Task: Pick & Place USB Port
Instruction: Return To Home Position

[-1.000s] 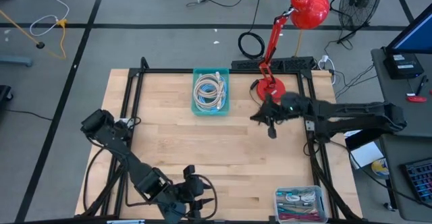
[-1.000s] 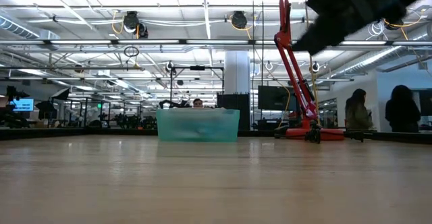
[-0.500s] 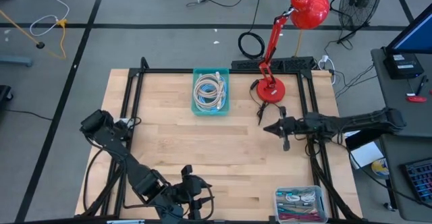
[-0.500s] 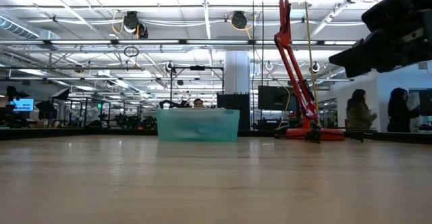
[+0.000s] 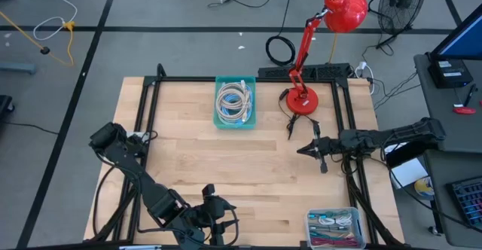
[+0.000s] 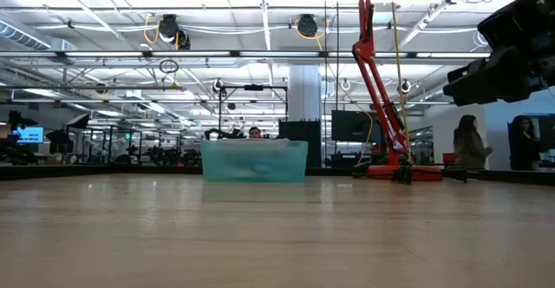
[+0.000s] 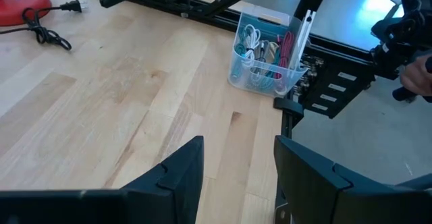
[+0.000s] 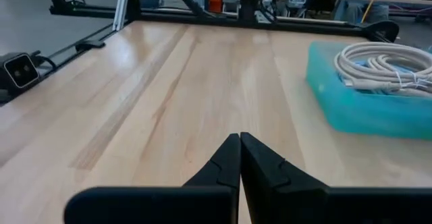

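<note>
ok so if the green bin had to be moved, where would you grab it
Take the green bin by the rim of one wall, coming straight down from above, with one finger outside and one inside. It sits flat with its top open, and the coiled white cables fill the middle, so a wall is likely the only clear grip.

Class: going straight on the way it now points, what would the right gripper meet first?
Probably the bare table, though its tilt is unclear. The shut right gripper points across open wood; the green bin sits off its line.
</note>
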`<state>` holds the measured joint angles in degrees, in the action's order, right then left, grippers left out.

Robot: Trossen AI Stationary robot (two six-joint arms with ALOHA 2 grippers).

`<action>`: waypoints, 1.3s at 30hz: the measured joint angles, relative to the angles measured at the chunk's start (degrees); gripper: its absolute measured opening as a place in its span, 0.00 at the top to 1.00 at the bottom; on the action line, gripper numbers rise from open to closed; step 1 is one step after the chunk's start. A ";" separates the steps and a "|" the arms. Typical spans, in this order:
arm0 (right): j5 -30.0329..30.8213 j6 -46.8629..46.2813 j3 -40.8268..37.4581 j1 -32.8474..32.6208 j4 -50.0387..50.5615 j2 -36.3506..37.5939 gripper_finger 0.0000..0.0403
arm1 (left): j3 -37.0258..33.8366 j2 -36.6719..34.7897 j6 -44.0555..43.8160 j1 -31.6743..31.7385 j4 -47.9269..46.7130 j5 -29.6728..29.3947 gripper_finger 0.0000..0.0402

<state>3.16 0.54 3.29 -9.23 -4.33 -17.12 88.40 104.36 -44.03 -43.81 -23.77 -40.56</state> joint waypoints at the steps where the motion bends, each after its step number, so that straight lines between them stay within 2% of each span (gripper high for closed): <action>1: 0.03 0.16 -0.03 0.00 0.21 0.00 1.00 | 0.00 0.00 0.02 0.00 0.00 0.00 0.54; 24: -0.35 -2.28 -2.43 0.11 2.76 -2.10 1.00 | -0.02 0.00 0.46 0.02 -0.02 -0.02 0.54; 30: -0.31 -8.73 -2.43 0.11 2.63 -2.12 1.00 | -0.02 0.00 0.83 0.02 -0.02 -0.02 0.54; 39: -0.20 -8.83 -2.44 0.11 2.07 -2.12 1.00 | 0.00 0.00 1.80 0.26 0.00 -0.04 0.54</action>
<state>2.96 -8.29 0.85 -9.13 -2.26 -19.25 88.40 104.36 -42.23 -43.55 -23.77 -40.60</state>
